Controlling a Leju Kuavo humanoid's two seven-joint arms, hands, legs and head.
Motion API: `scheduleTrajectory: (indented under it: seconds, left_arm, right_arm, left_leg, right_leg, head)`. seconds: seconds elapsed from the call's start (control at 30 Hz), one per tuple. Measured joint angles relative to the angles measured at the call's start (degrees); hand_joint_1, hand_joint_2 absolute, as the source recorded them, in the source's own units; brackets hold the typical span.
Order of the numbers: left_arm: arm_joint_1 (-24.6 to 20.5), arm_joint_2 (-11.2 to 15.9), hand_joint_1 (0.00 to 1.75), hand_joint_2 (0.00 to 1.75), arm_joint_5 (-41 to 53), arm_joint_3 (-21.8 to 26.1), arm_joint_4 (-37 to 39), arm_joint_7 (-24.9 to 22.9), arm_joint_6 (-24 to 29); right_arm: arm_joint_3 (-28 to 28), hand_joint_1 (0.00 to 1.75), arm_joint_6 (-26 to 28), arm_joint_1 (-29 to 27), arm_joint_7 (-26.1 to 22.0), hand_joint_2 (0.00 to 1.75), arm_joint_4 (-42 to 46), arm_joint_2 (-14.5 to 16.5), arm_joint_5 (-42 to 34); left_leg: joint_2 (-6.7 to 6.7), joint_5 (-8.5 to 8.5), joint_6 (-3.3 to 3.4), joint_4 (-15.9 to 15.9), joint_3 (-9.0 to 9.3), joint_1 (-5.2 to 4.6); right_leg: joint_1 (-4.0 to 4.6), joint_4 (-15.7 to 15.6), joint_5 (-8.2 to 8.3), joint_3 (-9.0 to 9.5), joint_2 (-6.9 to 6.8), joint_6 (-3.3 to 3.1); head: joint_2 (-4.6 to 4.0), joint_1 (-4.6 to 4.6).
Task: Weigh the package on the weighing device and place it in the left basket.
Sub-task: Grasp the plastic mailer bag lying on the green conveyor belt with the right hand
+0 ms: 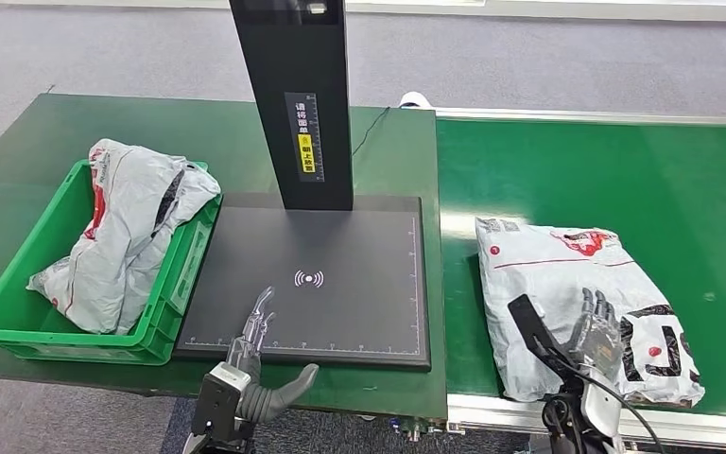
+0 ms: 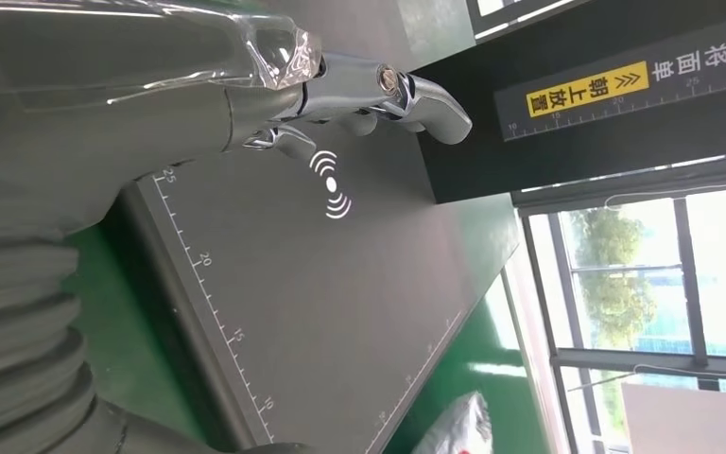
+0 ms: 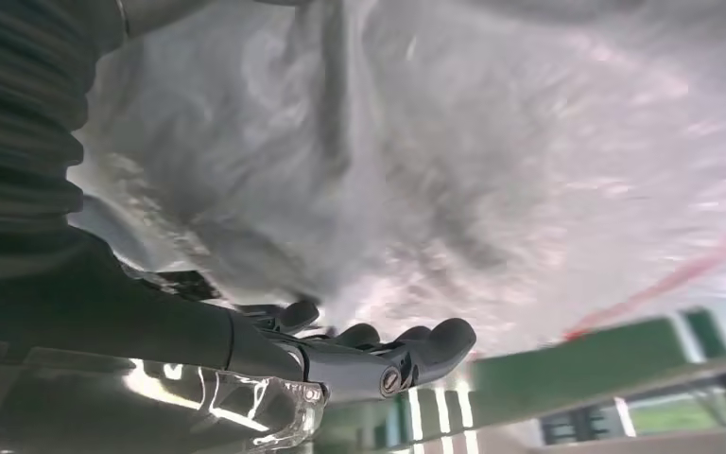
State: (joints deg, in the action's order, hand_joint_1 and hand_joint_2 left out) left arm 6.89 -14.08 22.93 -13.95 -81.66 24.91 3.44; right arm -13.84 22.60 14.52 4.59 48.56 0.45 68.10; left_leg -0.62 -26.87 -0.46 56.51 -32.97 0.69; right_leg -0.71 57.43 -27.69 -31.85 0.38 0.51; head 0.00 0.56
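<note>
Grey package under the right hand's spread fingers; left hand empty, fingers apart.

The head view looks down from high onto scale and belt. The left wrist view skims the scale closely; the right wrist view sits against the package.

You are looking at a parcel-sorting station in a logistics or warehouse-style test hall. At your 12 o'clock stands a black weighing device with a ruled platform and a post carrying a printed label. At 3 o'clock runs a green conveyor belt bearing a grey courier package; at 9 o'clock sits a green plastic basket of bagged parcels. Grey carpet lies beyond.
</note>
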Motion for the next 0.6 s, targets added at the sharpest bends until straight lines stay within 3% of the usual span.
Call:
scheduleTrajectory:
  seconds: [0.33, 0.37, 0.47, 0.5, 0.6]
  left_arm:
    - [-0.37, 0.0, 0.0, 1.75, -0.17, 0.39, 0.0, -0.04, -2.26]
    - [-0.46, 0.0, 0.0, 1.75, -0.17, 0.41, 0.0, -0.07, -2.37]
    - [-0.69, 0.0, 0.0, 1.75, -0.17, 0.44, 0.0, -0.18, -2.71]
    - [-0.74, 0.0, 0.0, 1.75, -0.17, 0.44, 0.0, -0.21, -2.78]
    - [-0.79, 0.0, 0.0, 1.75, -0.16, 0.45, 0.0, -0.25, -2.91]
  right_arm:
    - [-6.39, 0.04, -8.28, 0.02, 1.93, 1.75, -3.07, -2.05, 5.14]
    - [-6.6, 0.24, -8.92, 0.05, 1.88, 1.75, -3.11, -2.01, 5.37]
    - [-6.95, 1.51, -10.5, 0.1, 1.51, 1.75, -3.28, -1.8, 5.82]
    - [-6.98, 1.75, -10.88, 0.05, 1.29, 1.75, -3.36, -1.69, 5.92]
    - [-6.99, 1.75, -11.55, -0.17, 0.52, 1.75, -3.49, -1.35, 6.29]
  left_leg:
    - [0.0, -0.04, 0.04, 0.01, 0.17, 0.01]
    - [-0.01, -0.06, 0.07, 0.01, 0.23, 0.01]
    - [-0.02, -0.11, 0.14, 0.01, 0.43, 0.0]
    - [-0.02, -0.12, 0.16, 0.01, 0.49, 0.0]
    - [-0.02, -0.14, 0.21, 0.01, 0.61, -0.02]
  right_leg:
    - [0.01, -0.03, -0.1, 0.1, -0.06, 0.08]
    - [0.01, -0.04, -0.12, 0.17, -0.08, 0.1]
    - [0.0, -0.08, -0.16, 0.44, -0.13, 0.15]
    - [0.0, -0.1, -0.16, 0.51, -0.13, 0.15]
    - [-0.02, -0.13, -0.17, 0.67, -0.13, 0.19]
  head:
    - [0.0, 0.02]
    - [0.0, 0.01]
    - [0.0, 0.01]
    - [0.0, 0.01]
    - [0.0, 0.0]
